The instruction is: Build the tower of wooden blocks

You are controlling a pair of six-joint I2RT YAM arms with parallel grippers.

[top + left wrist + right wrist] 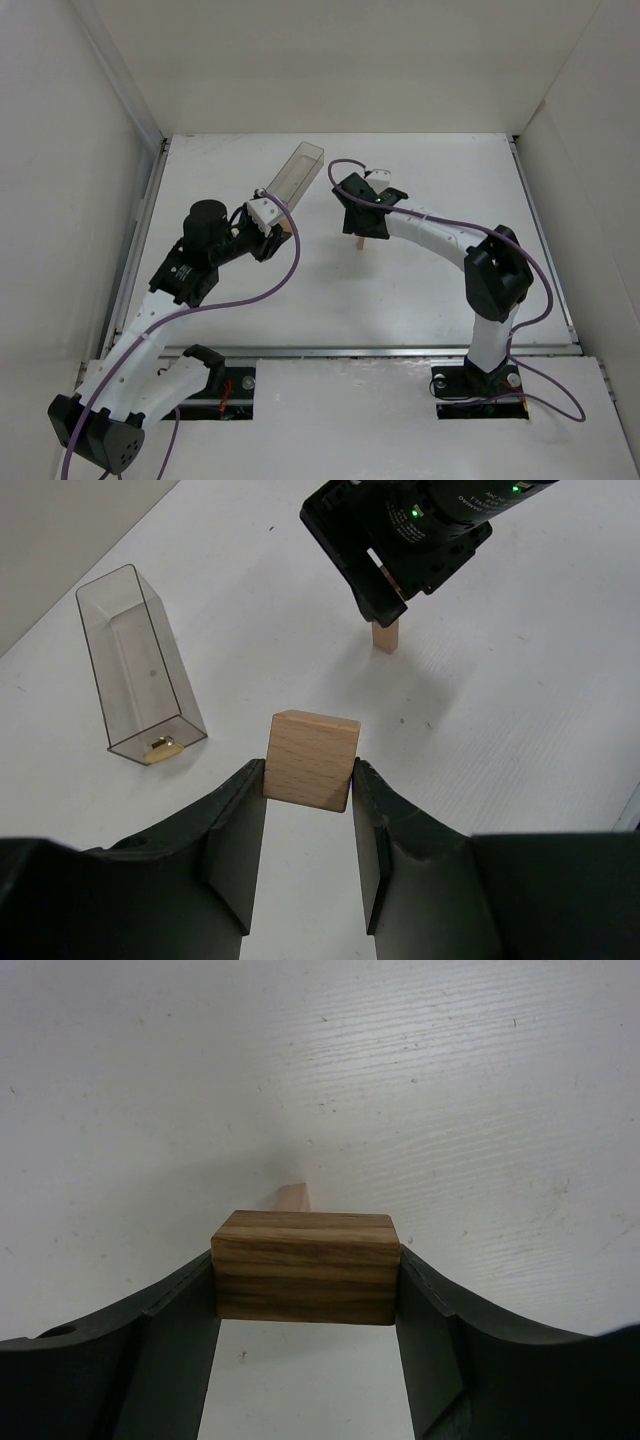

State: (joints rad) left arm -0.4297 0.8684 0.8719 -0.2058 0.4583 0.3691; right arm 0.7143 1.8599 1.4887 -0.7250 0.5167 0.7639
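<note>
Left gripper (308,780): clamped on a pale wooden cube (312,758).
Right gripper (305,1278): clamped on a dark-grained block (305,1260), over a slim tan block (386,637) standing upright on the table (420,290).
Clear plastic box (140,660): lying behind the cube.

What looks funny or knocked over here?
The clear box lies on its side on the table, with a small gold bit at one end. Nothing else looks spilled or broken.
</note>
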